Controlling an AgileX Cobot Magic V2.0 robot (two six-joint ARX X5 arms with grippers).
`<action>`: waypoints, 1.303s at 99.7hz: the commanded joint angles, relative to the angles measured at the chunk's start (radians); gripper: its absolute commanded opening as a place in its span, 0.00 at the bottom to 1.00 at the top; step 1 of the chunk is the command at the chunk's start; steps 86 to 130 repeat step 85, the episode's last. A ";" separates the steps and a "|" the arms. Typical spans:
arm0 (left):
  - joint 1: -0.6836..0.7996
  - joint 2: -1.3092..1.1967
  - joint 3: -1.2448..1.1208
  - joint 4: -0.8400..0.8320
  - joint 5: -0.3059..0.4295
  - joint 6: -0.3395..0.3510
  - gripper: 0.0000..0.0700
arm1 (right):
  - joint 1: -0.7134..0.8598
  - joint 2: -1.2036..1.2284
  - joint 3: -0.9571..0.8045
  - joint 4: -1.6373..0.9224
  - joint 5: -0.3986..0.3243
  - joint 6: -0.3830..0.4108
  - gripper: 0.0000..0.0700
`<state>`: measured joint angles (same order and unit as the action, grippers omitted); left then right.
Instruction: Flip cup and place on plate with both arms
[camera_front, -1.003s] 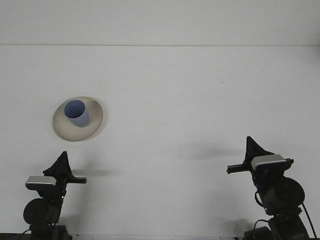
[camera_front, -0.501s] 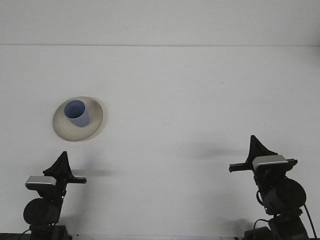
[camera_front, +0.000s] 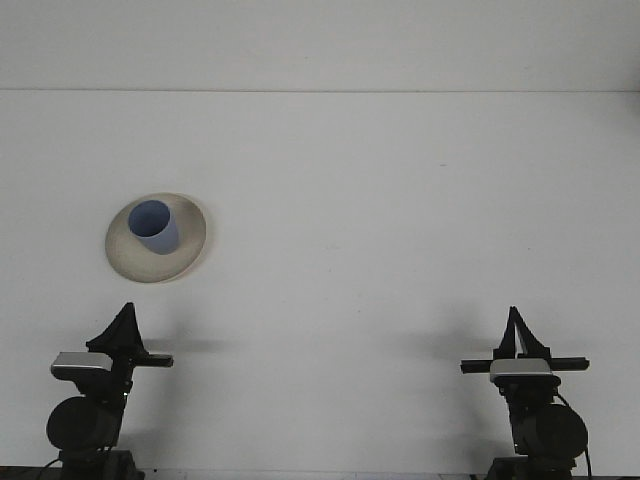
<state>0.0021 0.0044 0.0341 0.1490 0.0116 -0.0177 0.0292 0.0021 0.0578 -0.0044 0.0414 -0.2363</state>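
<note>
Left gripper (camera_front: 125, 318) at seven o'clock and right gripper (camera_front: 516, 330) at five o'clock both look pinched closed, holding nothing. At ten o'clock, well apart from both, the blue cup (camera_front: 154, 226) stands mouth up on the plate (camera_front: 125, 255). The cup looks light, rigid and smooth; its side wall seems the best hold. Since a second ago, the right arm has drawn back and turned forward.

A plain white table (camera_front: 400, 200) fills the whole view.
</note>
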 joint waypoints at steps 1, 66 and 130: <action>-0.001 -0.001 -0.020 0.010 -0.005 -0.006 0.02 | -0.006 -0.001 -0.026 0.021 -0.014 -0.027 0.00; -0.001 0.000 -0.019 0.010 -0.005 -0.006 0.02 | -0.009 -0.001 -0.045 0.079 -0.015 -0.029 0.00; -0.001 0.000 -0.018 0.010 -0.005 -0.006 0.02 | -0.009 -0.001 -0.045 0.079 -0.015 -0.029 0.00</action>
